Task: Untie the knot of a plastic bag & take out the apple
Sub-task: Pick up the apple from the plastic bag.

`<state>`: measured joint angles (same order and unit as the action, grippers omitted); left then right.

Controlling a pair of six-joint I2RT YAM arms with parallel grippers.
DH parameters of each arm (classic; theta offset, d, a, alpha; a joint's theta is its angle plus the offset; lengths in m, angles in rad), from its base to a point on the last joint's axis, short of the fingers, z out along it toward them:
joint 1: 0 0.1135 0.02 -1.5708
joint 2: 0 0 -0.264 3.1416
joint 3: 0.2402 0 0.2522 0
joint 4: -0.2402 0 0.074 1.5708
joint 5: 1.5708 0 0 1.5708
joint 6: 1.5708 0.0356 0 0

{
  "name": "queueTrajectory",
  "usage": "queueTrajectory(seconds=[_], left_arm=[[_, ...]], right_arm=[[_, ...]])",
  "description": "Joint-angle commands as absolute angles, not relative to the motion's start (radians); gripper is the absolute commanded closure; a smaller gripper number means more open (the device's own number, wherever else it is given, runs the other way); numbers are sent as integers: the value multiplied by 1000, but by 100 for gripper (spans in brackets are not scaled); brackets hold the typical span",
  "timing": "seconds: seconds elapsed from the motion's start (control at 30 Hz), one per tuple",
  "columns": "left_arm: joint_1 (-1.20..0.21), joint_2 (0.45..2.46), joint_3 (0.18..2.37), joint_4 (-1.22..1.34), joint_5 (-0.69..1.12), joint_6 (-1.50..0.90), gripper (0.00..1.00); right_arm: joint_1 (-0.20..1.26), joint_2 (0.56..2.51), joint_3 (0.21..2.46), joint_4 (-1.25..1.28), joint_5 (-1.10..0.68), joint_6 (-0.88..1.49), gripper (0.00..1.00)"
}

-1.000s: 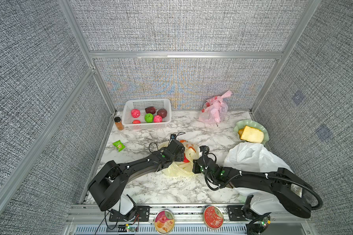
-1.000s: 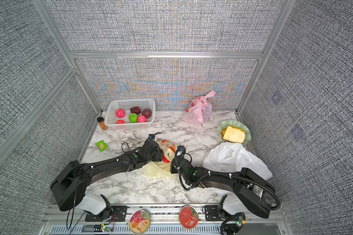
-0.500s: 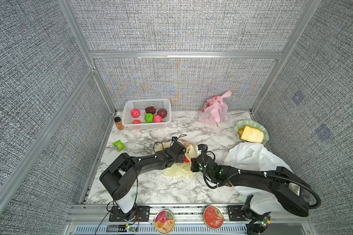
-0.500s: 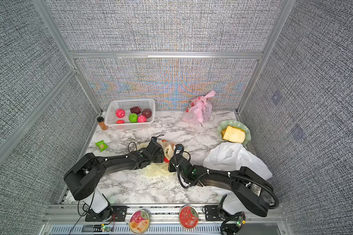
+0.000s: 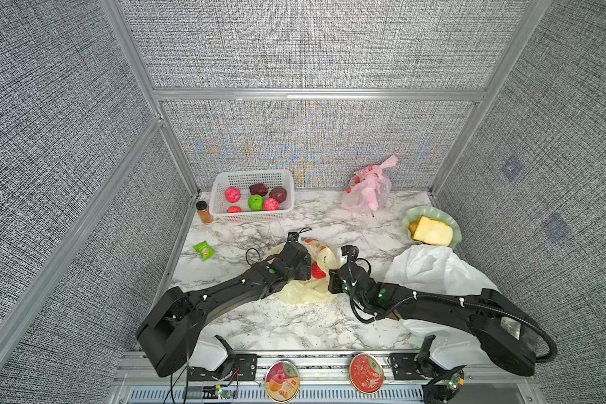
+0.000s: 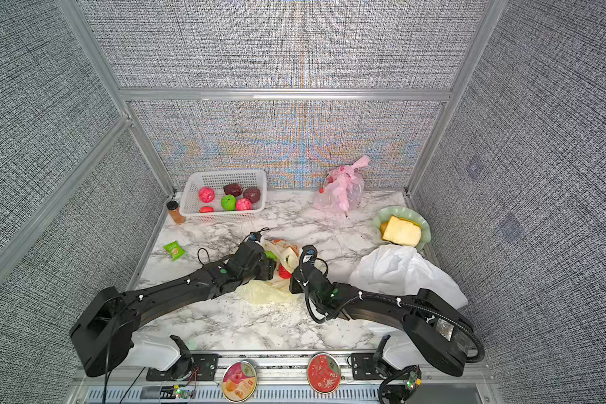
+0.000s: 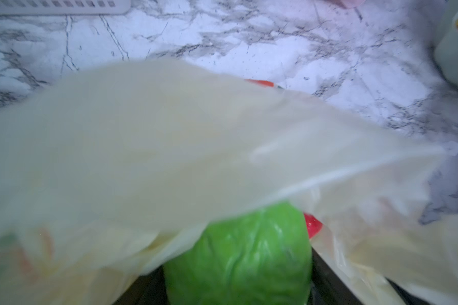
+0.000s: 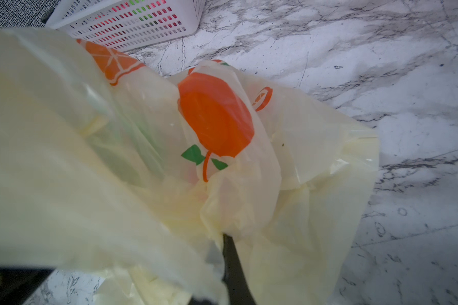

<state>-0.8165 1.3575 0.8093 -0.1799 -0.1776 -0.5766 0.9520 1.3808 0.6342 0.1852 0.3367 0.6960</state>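
A pale yellow plastic bag with orange fruit prints lies mid-table, its mouth loose and spread. My left gripper reaches into that mouth. In the left wrist view a green apple fills the gap between the dark jaws of the left gripper, with bag film draped over it. A top view shows a sliver of the apple. A red thing lies beside it in the bag. My right gripper is shut on a bunched fold of the bag on the bag's right side.
At the back left stands a white basket of red, green and dark fruit, with a spice bottle beside it. A pink bag sits at the back, a green plate with bread right, a white bag below it, a green packet left.
My left gripper has stayed in the bag's mouth while its jaws narrowed a little and the arm behind it shifted. The right gripper still holds the bag.
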Motion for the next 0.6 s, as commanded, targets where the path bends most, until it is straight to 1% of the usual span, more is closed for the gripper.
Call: queueTrajectory(seconds=[0.0,0.17,0.37,0.47,0.57], left_arm=[[-816,1290,797,-202,-135,-536,34],[-816,1160,770,-254,-121,-503,34],[-816,966,711,-219,-72,-426,34],[-815,864,705,-232,-94,-419,34],[-813,805,751,-295,-134,-399,34]], right_arm=[[948,1376,644,144,355,709,100],[943,1368,658,124,353,710,100],[941,1362,670,103,355,707,100],[941,1356,674,95,357,705,100],[941,1348,674,85,361,703,100]])
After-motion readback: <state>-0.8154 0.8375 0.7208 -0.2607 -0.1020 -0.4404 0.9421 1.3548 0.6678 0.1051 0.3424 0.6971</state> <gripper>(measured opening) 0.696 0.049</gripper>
